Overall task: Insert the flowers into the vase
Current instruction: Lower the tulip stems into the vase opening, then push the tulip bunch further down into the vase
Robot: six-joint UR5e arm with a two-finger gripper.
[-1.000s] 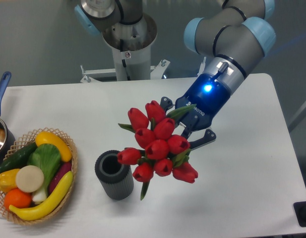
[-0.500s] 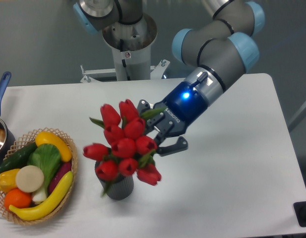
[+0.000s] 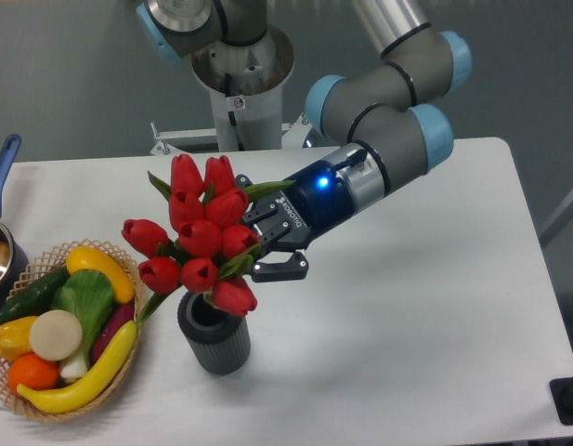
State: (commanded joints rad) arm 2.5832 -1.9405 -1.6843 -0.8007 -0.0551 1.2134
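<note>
Red tulip buds, all closed, about ten of them, packed into a tight bunch: the flowers [image 3: 199,235] sit at centre-left of the frame, held up off the white tabletop [image 3: 435,307]. Green leaves poke out between the buds, one long blade reaching right toward the arm and another trailing down-left toward the basket rim. The stems are hidden behind the buds, so their lower ends cannot be made out.

Pincer [image 3: 266,243] closed on the bunch from the right, its dark fingers [image 3: 279,269] showing just behind the lowest buds (a blue light glows on the wrist behind it). The grey arm [image 3: 384,139] with pale blue joint caps slopes down from the upper right.

Vase [image 3: 214,333]: small, dark grey, ribbed cylinder, standing upright at lower centre-left. The lowest bud hangs directly over its round mouth, part of which stays visible.

Wicker basket [image 3: 132,321] at lower left, just beside the vase, filled with toy vegetables [image 3: 77,311] in yellow, green, orange and white. At the far left edge, a pot [image 3: 2,251] with a blue handle.
</note>
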